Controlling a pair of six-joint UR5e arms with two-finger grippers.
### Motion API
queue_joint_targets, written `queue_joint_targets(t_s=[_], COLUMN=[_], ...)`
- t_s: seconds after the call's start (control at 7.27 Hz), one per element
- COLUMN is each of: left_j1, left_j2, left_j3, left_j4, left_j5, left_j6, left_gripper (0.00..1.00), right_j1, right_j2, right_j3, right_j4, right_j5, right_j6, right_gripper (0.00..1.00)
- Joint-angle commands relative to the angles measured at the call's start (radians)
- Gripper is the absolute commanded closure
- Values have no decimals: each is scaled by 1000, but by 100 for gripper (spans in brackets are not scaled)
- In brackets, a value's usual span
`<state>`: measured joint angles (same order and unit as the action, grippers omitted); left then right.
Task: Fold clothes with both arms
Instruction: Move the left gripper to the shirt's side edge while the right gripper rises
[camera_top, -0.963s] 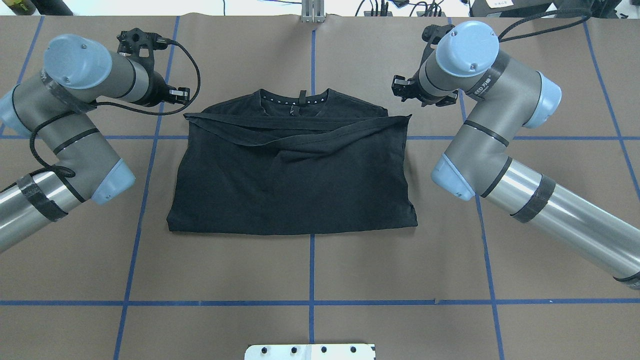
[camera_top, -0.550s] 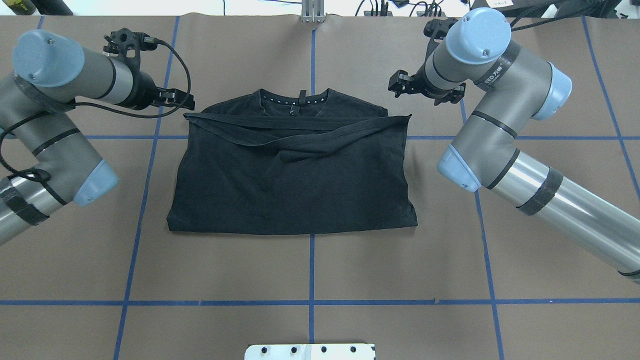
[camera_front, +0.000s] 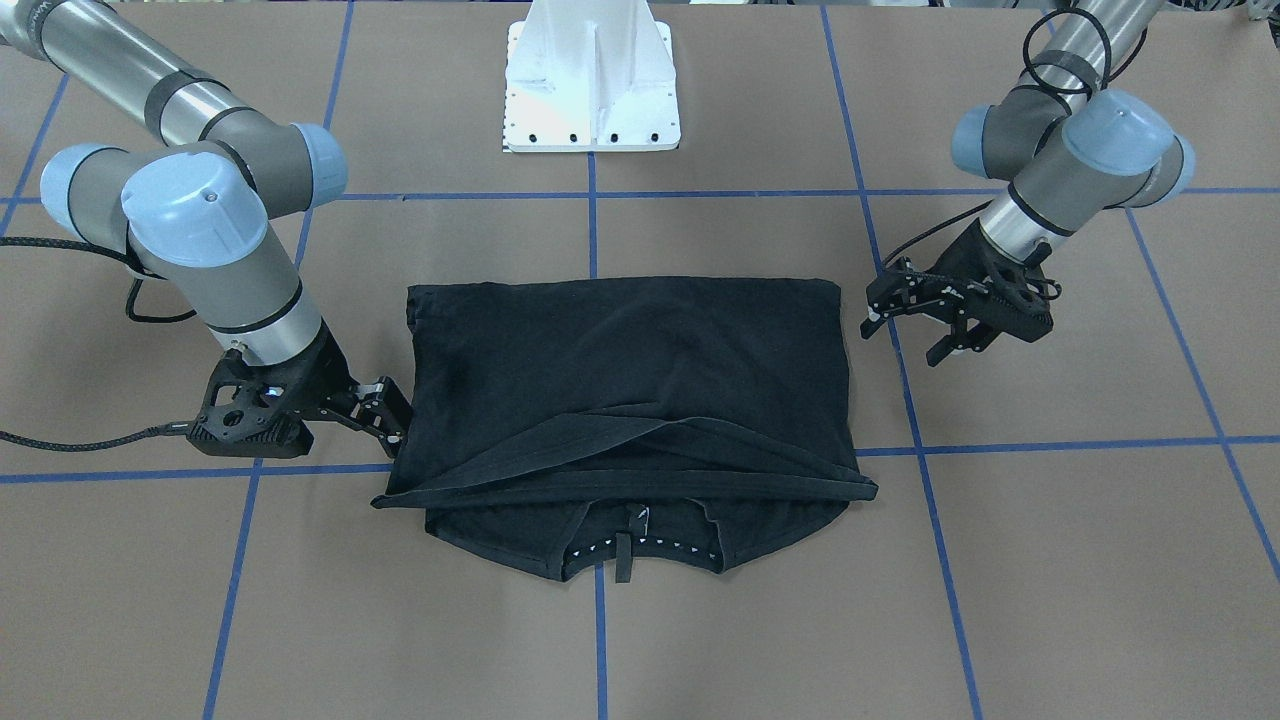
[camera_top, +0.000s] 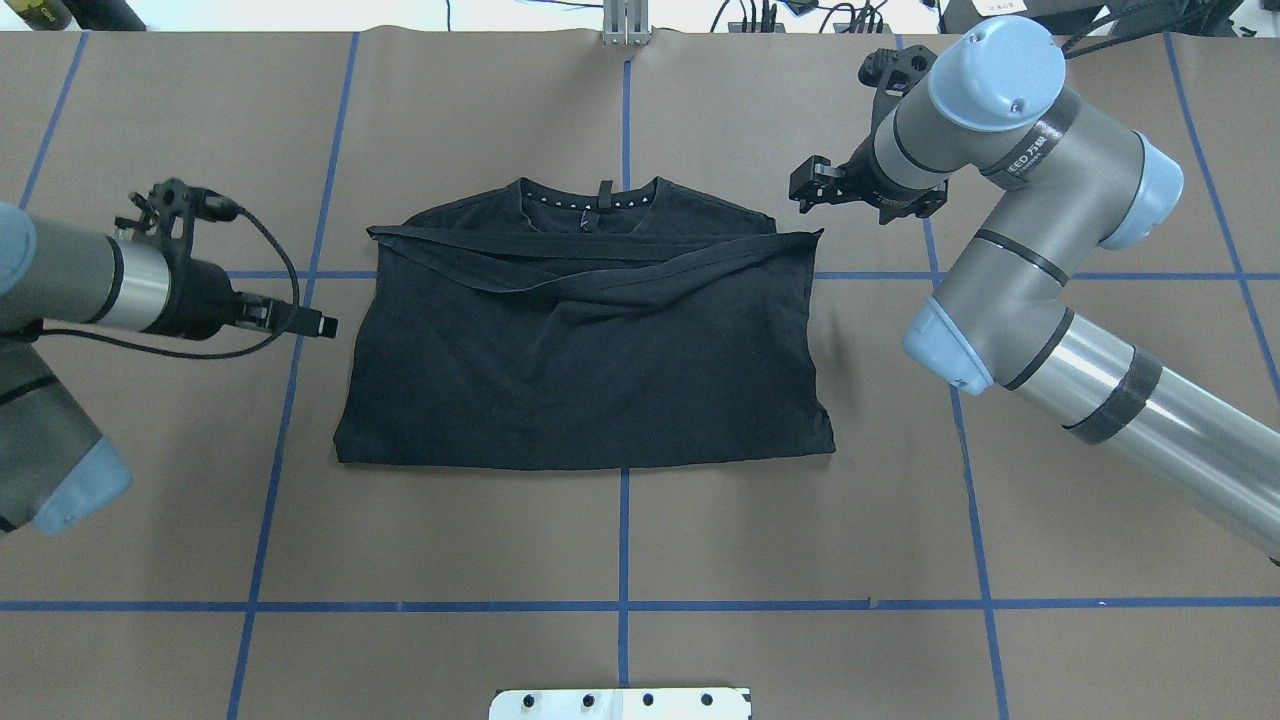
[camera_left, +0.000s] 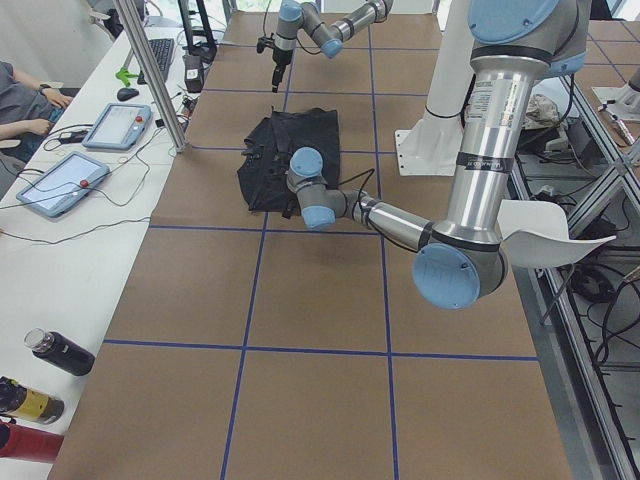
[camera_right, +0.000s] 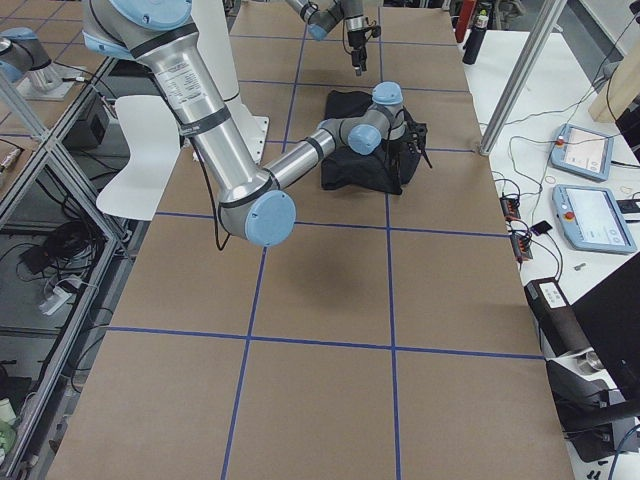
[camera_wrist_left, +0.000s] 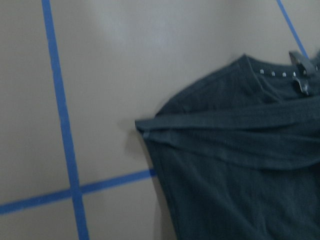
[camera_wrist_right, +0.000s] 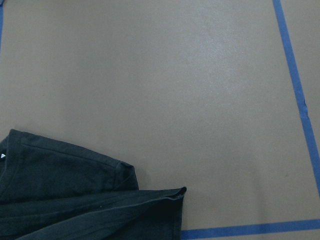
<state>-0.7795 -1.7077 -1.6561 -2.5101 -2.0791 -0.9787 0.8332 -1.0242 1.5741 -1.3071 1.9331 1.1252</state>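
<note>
**A:** Since the table (camera_top: 620, 540) has the shirt (camera_top: 585, 370) lying flat in its middle, plain black side up, with the hem (camera_top: 480, 275) flipped up to just short of the collar (camera_top: 590, 200), I'd say fold one is done and we're between folds. Agree?

**B:** Yep, same read. Nothing's holding it right now. The next move is probably a sideways fold, so it needs a grab on one side that catches both layers, or the stack slides apart.

**A:** How are the arms sitting?

**B:** The left arm (camera_top: 60, 280) comes in low from its side, forearm roughly level, wrist aimed at the shirt's side around mid-height. The right arm (camera_top: 1020, 260) is bent hard at the elbow, with its wrist up by the collar end.

**A:** And the grippers?

**B:** The left gripper (camera_front: 900, 330) is near the shirt's side, not touching, jaws spread and empty. The right gripper (camera_front: 390, 410) is just off the folded corner (camera_top: 815, 235), jaws spread too, nothing in them. From the front it looks close enough to brush the cloth, but I honestly can't tell. The overhead shows a gap.
</note>
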Motion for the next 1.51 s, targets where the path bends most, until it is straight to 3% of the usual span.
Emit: queue_joint_targets(t_s=[0.0,0.41,0.55,0.69,0.83,1.24,1.38], left_j1=[160,210,212,212,212,219,220], left_j2=[40,40,42,40,40,40,40], left_j3=[-1,-4,-4,-4,-4,-5,-7], left_j4=[-95,-95,-95,-95,-95,-95,-95], left_j5=[98,126,125,122,119,114,114], left_j6=[-133,-167,-170,-185,-186,-187,-187], left_gripper=[0,4,15,36,48,48,53], right_j1=[0,0,1,0,0,0,0], right_j2=[-2,-2,-1,-1,-1,-1,1], right_j3=[6,10,10,10,9,9,9], right_j4=[0,0,0,0,0,0,0], right_j5=[0,-2,0,0,-2,-2,-2], right_j6=[1,1,1,1,1,1,1], right_gripper=[0,0,0,0,0,0,0])
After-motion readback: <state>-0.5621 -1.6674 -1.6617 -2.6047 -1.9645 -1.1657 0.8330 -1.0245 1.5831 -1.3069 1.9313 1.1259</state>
